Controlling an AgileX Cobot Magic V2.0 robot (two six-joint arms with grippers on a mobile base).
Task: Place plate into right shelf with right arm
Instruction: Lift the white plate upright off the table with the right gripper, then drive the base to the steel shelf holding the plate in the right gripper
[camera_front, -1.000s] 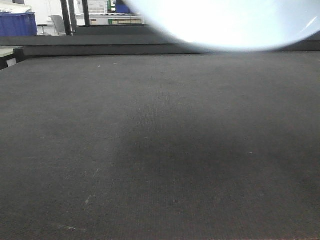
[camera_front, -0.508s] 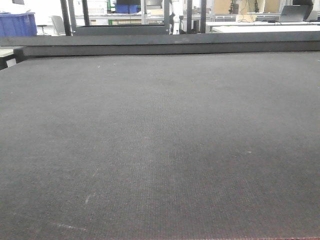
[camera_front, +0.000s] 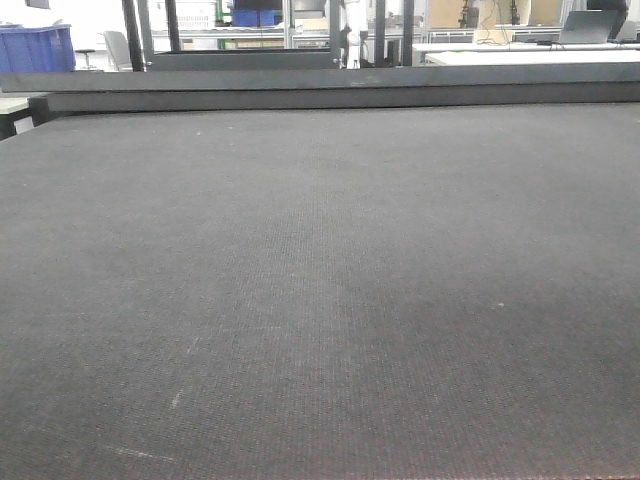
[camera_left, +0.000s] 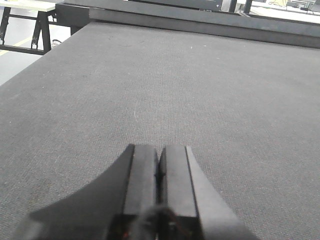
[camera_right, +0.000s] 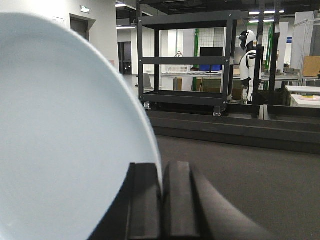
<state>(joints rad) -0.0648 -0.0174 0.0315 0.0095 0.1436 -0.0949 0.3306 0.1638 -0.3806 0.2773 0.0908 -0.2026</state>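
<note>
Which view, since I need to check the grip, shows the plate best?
The right wrist view: the plate fills its left half, rim pinched between the fingers of the right gripper. The front view shows just the dark tabletop; the left wrist view shows only the shut left gripper, no plate.

A black rack (camera_right: 186, 60) stands beyond the dark tabletop (camera_front: 320, 300).

Dark workbench in a bright lab.
A dark grey woven mat (camera_front: 320, 300) covers the whole bench top, with faint pale scuffs near its front. Beyond the far edge stands a black open-framed trolley (camera_right: 185, 60) on castors, with a white humanoid figure (camera_right: 247, 52) behind its right upright. A black trestle (camera_left: 37, 30) stands off the left corner.
</note>
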